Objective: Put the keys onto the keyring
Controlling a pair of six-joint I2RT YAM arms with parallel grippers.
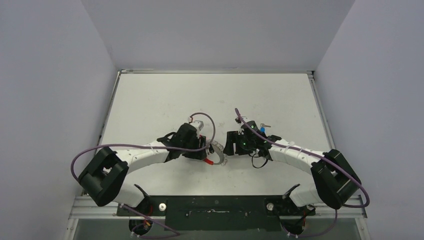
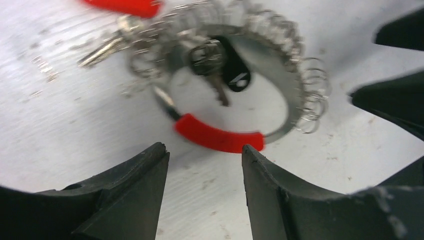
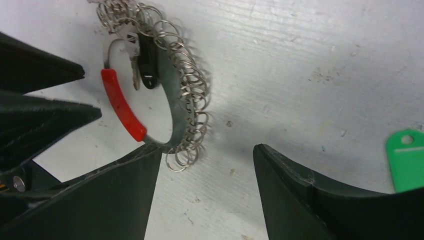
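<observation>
The silvery coiled-wire keyring [image 2: 292, 75], with its short red curved section [image 2: 218, 136], lies flat on the white table [image 1: 165, 100] between the two grippers. The left gripper [image 2: 202, 150] sits just short of the red section, fingers spread and gripping nothing. The right gripper [image 3: 207, 150] is likewise spread and empty, beside the coils. A green plastic-capped key [image 3: 406, 159] lies on the table apart from the ring, near one of the right gripper's fingers.
</observation>
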